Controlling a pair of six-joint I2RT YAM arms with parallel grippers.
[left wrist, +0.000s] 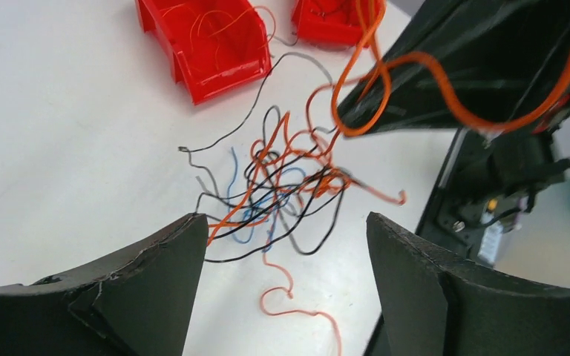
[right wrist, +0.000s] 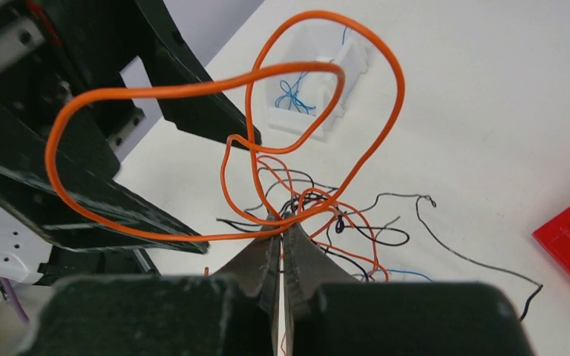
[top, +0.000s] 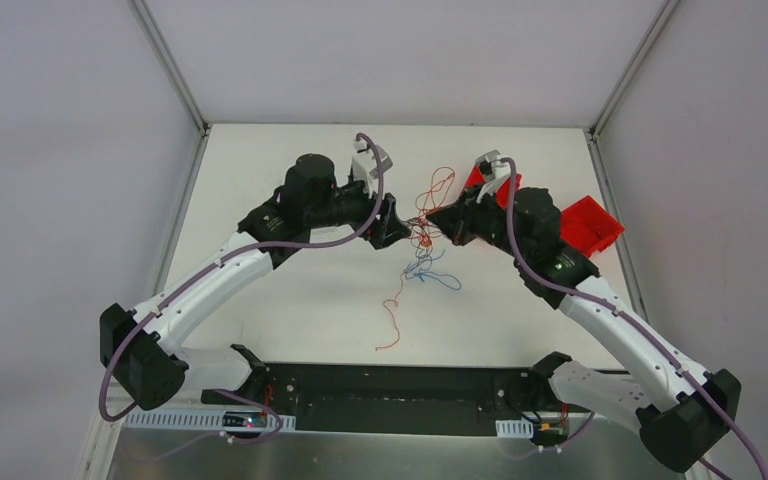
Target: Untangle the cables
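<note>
Two grippers: right gripper [right wrist: 280, 239] clenched on orange cables [right wrist: 308, 202]; left gripper [left wrist: 282, 222] released, bunch below its jaws. Separating step; next likely pinch one strand, pull apart.

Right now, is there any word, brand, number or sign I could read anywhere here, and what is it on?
None: no word, number or logo can be read in any view.
The red bins, the white bin and the cables show no print.
The small circuit boards low in the top view are too small to tell.
</note>
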